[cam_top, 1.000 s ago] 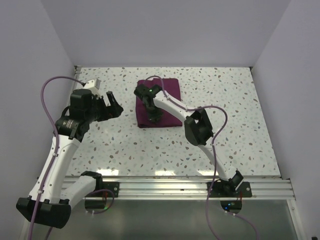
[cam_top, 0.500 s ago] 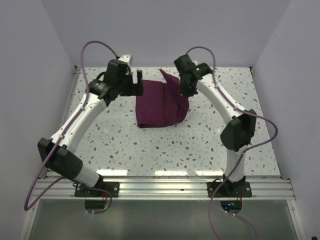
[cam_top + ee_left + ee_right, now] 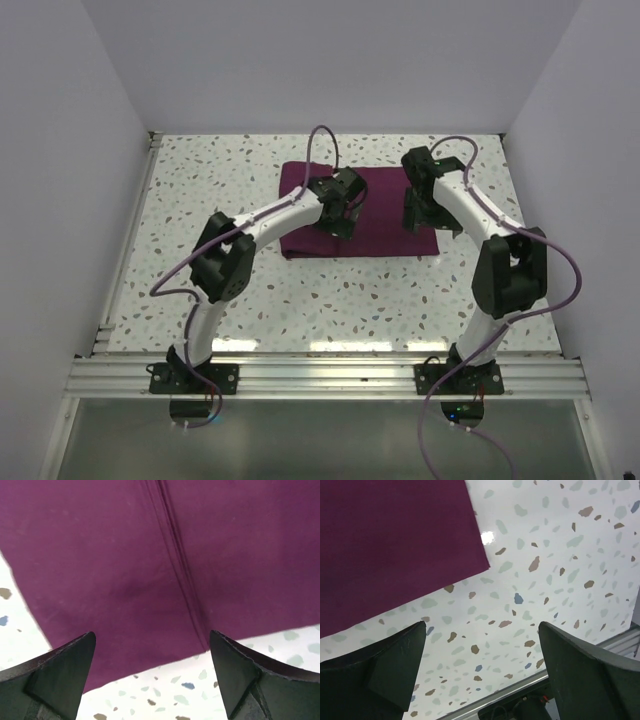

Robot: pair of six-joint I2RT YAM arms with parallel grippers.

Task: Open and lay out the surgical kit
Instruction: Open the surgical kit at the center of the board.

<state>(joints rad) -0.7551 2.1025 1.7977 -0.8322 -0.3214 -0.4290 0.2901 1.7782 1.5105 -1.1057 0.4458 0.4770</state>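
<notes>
The surgical kit shows as a dark purple cloth wrap [image 3: 382, 218], lying flat and partly unfolded at the back middle of the speckled table. My left gripper [image 3: 342, 214] hovers over the cloth's left half. It is open, with nothing between its fingers. In the left wrist view the cloth [image 3: 125, 565] fills most of the picture, a fold line runs down it, and the left gripper [image 3: 152, 680] spans its near edge. My right gripper [image 3: 420, 214] stands open at the cloth's right end. In the right wrist view a cloth corner [image 3: 395, 540] lies up-left of the empty right gripper [image 3: 482, 675].
The speckled table [image 3: 200, 200] is walled in by white panels at the left, back and right. An aluminium rail [image 3: 330, 375] with the arm bases runs along the near edge, and the rail [image 3: 530, 685] also shows low in the right wrist view.
The right gripper lifted a flap of the cloth, carried it rightward and let go, so the cloth lies wider. The left arm swung in from the left to over the cloth.
</notes>
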